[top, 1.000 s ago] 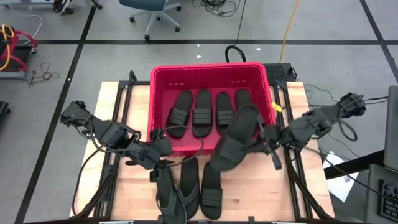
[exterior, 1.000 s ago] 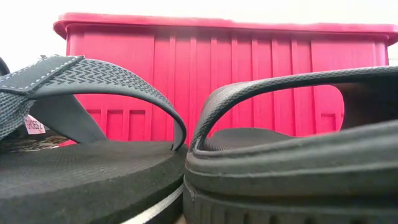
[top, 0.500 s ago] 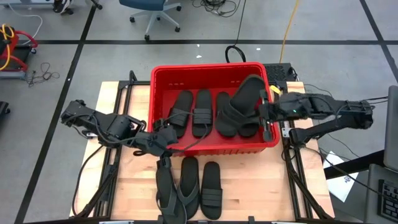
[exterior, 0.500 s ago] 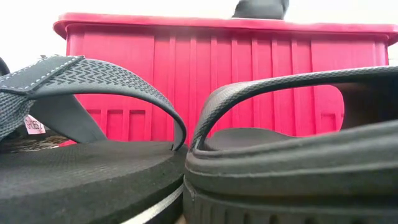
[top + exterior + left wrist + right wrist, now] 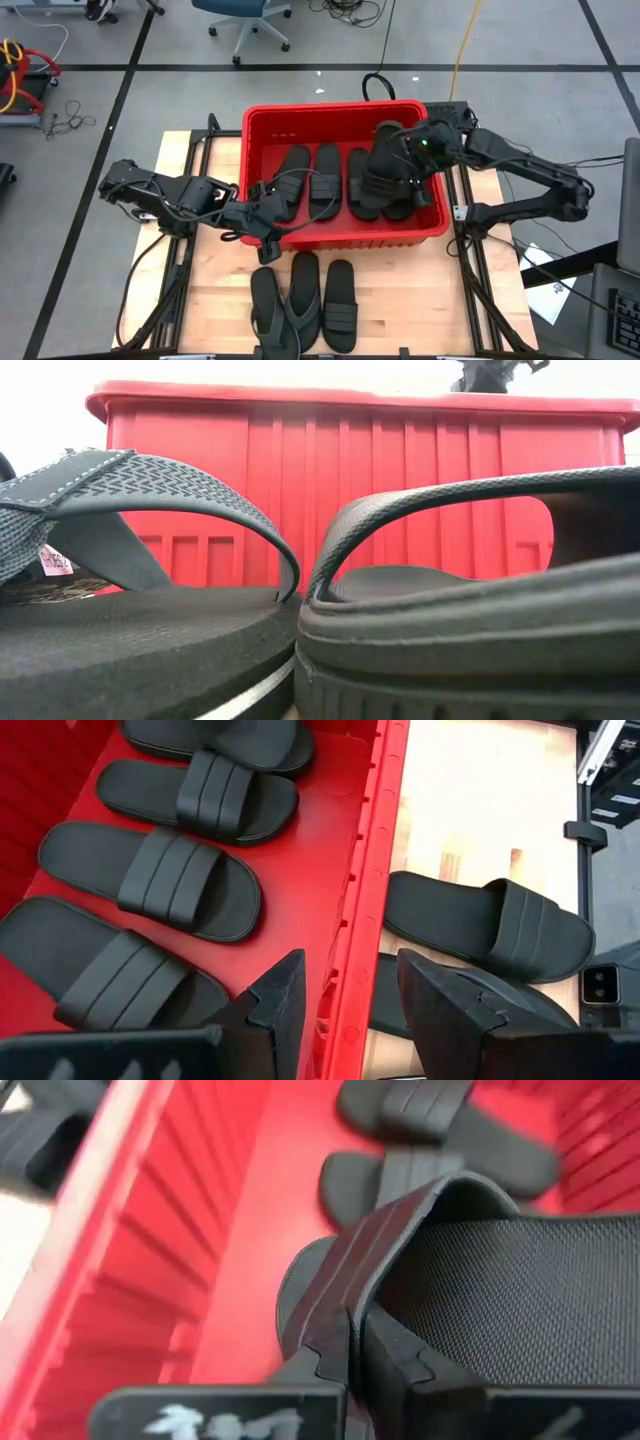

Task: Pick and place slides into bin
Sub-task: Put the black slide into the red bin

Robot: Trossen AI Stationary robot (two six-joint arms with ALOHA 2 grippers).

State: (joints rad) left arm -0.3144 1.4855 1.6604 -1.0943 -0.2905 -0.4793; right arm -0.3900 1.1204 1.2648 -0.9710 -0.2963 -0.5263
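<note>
The red bin (image 5: 262,128) stands at the table's far middle and fills the back of the low view (image 5: 380,470). Four black slides (image 5: 325,180) lie flat in it. My right gripper (image 5: 415,160) is over the bin's right part, shut on another ribbed-strap slide (image 5: 385,170). Its top shows above the rim in the low view (image 5: 490,375). My left gripper (image 5: 262,222) is open and empty, one finger on each side of the bin's near rim (image 5: 365,920). Three slides (image 5: 303,300) lie on the table in front of the bin. My right gripper pinches the slide's ribbed strap (image 5: 345,1305) between its two fingers, near where the strap meets the sole's edge. One finger (image 5: 405,1365) is on the footbed side and one outside. The slide lies slanted inside the bin over the slides below it.
On the table, two slides with thong straps (image 5: 268,305) lie left of one with a ribbed strap (image 5: 340,305). Two of them fill the low view's front (image 5: 130,560). Bare wood lies left and right of them. The bin's walls stand between the arms.
My right gripper has carried its slide from above the table by the bin's near right corner toward the far edge, over the wall and down into the bin, the slide turning on the way. My left gripper has gone from the table's slides toward the bin's near wall.
</note>
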